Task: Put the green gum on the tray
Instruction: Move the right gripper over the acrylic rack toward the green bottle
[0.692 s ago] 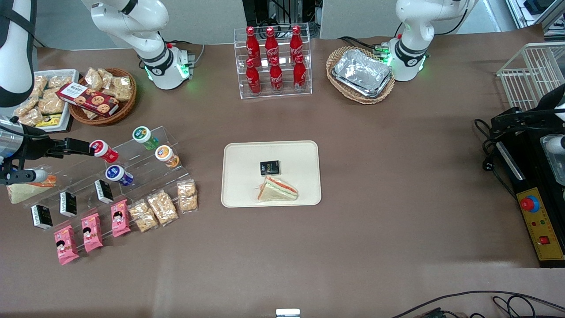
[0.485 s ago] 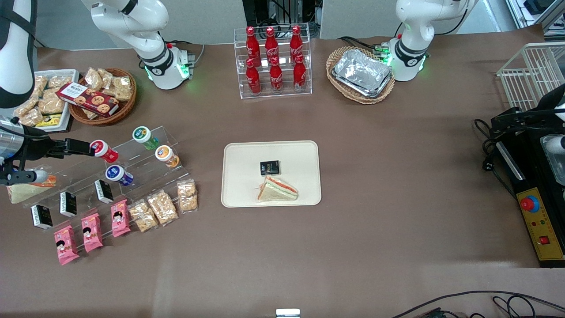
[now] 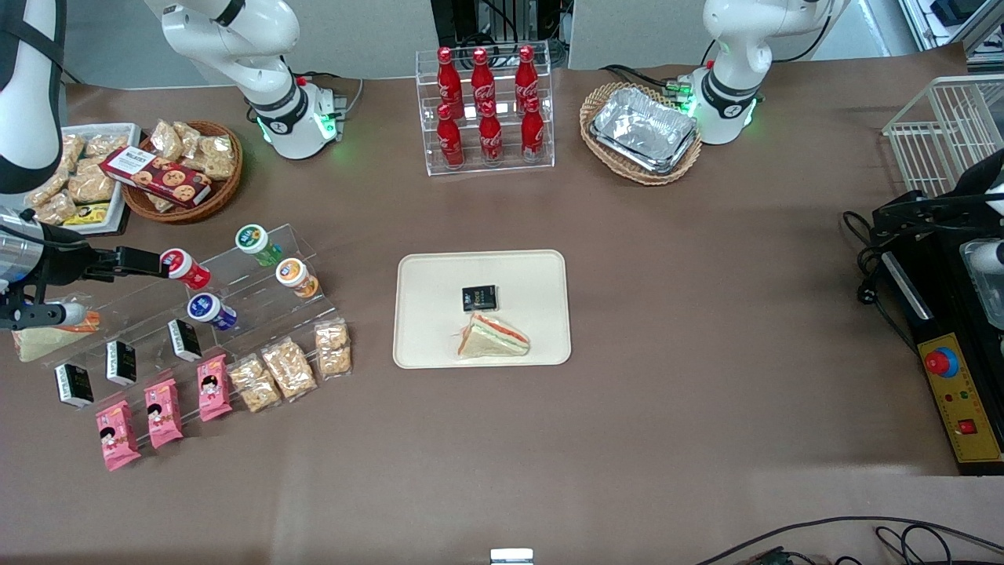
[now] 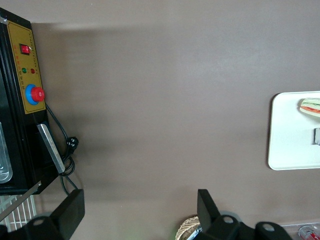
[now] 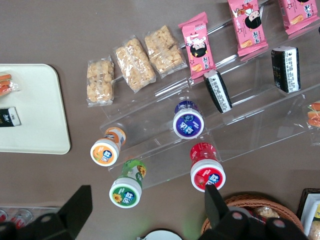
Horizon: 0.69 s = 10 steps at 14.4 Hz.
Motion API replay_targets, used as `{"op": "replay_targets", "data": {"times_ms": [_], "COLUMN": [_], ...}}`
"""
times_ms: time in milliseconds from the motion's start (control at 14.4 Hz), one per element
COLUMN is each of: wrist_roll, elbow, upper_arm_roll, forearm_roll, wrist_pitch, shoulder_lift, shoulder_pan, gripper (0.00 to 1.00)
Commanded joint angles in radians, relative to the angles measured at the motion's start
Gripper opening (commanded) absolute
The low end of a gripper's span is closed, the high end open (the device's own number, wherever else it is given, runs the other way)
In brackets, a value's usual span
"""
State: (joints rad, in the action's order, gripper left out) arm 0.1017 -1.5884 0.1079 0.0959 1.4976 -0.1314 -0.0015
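Almost nothing has moved: gripper [image 3: 166, 266] hovers beside the red bottle [image 3: 185, 267], jaws spread wide, empty; green gum [image 3: 256, 242] lies onward toward the tray [image 3: 533, 271].

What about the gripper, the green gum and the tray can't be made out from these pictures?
- Gripper: in the front view it hangs beside the red-lidded bottle on the acrylic stand, above the table.
- Green gum: on the stand; the label's text is too small in both views.
- Tray: the right wrist view's edge cuts it off; the front view shows it whole, holding a sandwich and a black packet.
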Motion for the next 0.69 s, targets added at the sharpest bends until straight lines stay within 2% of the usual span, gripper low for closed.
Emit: {"op": "replay_targets", "data": {"times_ms": [0, 346, 623], "wrist_roll": [-0.008, -0.013, -0.074], "elbow": [-0.002, -0.034, -0.194], "upper_arm_roll": [-0.01, -0.014, -0.02], "forearm_roll": [-0.005, -0.01, -0.012], "wrist_pitch": [-0.017, -0.063, -0.01], "shoulder_lift": [0.015, 0.128, 0.258], "shoulder_pan": [-0.003, 0.0, 0.006], "gripper": [1.0, 1.0, 1.0]}}
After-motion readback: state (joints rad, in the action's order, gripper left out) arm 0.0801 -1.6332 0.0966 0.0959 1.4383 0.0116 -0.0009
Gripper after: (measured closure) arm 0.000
